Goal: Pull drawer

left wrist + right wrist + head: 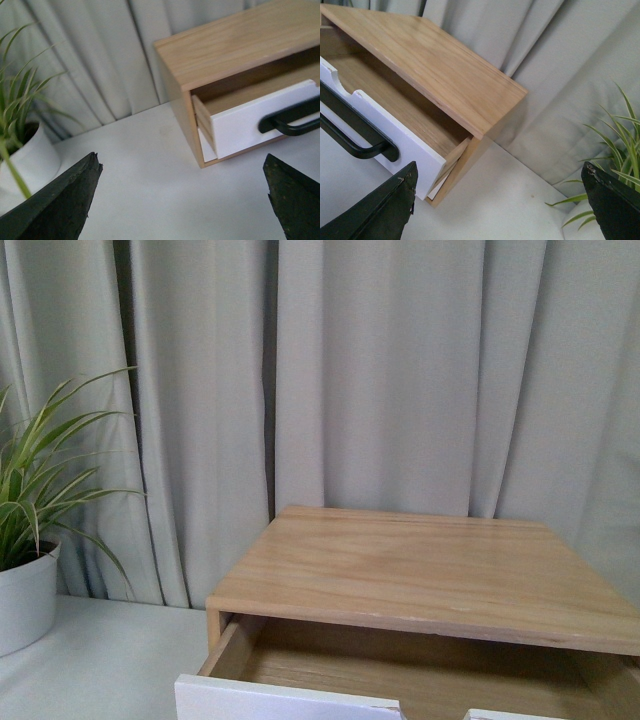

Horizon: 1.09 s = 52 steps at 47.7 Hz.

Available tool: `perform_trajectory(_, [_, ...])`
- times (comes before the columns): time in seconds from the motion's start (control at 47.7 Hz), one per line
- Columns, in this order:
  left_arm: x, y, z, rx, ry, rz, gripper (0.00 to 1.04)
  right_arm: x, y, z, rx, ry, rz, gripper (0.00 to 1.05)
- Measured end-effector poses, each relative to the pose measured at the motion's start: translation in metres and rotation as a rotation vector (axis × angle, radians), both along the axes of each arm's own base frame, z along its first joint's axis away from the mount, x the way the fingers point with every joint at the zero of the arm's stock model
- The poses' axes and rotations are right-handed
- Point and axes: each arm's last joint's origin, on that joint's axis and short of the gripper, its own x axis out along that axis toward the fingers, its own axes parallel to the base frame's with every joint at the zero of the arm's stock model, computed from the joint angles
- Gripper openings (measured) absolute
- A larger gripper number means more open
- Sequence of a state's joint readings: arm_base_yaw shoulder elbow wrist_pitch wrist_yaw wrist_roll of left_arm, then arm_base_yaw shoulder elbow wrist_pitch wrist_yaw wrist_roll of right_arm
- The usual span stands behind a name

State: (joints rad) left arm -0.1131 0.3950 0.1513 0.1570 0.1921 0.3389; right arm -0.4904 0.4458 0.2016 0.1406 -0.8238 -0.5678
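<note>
White-fronted wooden drawer (pixel 255 122) sits part way out of the light wood cabinet (pixel 430 570). I think it slides easily; I'd grab its long black bar handle (pixel 355 132). Both my grippers (pixel 182 195) (pixel 500 200) are spread, holding nothing.

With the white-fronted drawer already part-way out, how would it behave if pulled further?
The white-fronted drawer with light wood sides looks rigid and would probably slide straight. Its black bar handle offers firm grip. It appears empty, so likely light; the small wooden cabinet might shift.

left claw (pixel 182 200): spread wide, empty | right claw (pixel 500 205): spread wide, empty
</note>
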Motion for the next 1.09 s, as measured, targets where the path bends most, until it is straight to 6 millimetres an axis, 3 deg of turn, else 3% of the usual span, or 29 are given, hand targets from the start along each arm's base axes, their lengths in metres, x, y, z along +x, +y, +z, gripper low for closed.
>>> perform_trajectory(0.126, [-0.023, 0.020, -0.002, -0.187, 0.037, 0.171, 0.99, -0.017, -0.008, -0.001, 0.063, -0.014, -0.102, 0.96])
perform_trajectory(0.251, [-0.025, 0.027, -0.009, -0.283, 0.050, 0.294, 0.99, -0.019, -0.010, -0.004, 0.091, -0.045, -0.215, 0.96])
perform_trajectory(0.482, [-0.025, 0.027, -0.010, -0.332, 0.061, 0.299, 0.99, -0.019, -0.010, -0.005, 0.109, -0.039, -0.221, 0.96])
perform_trajectory(0.524, [-0.025, 0.026, -0.010, -0.331, 0.032, 0.313, 0.95, -0.019, -0.010, -0.005, 0.124, -0.037, -0.230, 0.94])
perform_trajectory(0.608, [-0.025, 0.020, -0.013, -0.333, -0.032, 0.313, 0.73, -0.019, -0.002, -0.012, 0.343, -0.006, -0.365, 0.74])
perform_trajectory(0.67, [-0.025, 0.020, -0.016, -0.333, -0.030, 0.319, 0.57, -0.019, 0.006, -0.015, 0.424, 0.000, -0.362, 0.58])
perform_trajectory(0.817, [-0.025, 0.020, -0.021, -0.333, -0.026, 0.320, 0.30, -0.019, 0.015, -0.022, 0.469, 0.008, -0.364, 0.33])
perform_trajectory(0.922, [-0.025, 0.020, -0.030, -0.334, -0.032, 0.318, 0.04, -0.019, 0.022, -0.026, 0.479, 0.005, -0.353, 0.06])
perform_trajectory(0.964, [-0.025, 0.020, -0.030, -0.335, -0.031, 0.319, 0.04, -0.019, 0.024, -0.027, 0.479, 0.005, -0.355, 0.01])
perform_trajectory(1.09, [-0.026, 0.020, -0.030, -0.335, -0.035, 0.319, 0.04, -0.019, 0.034, -0.031, 0.485, 0.003, -0.377, 0.01])
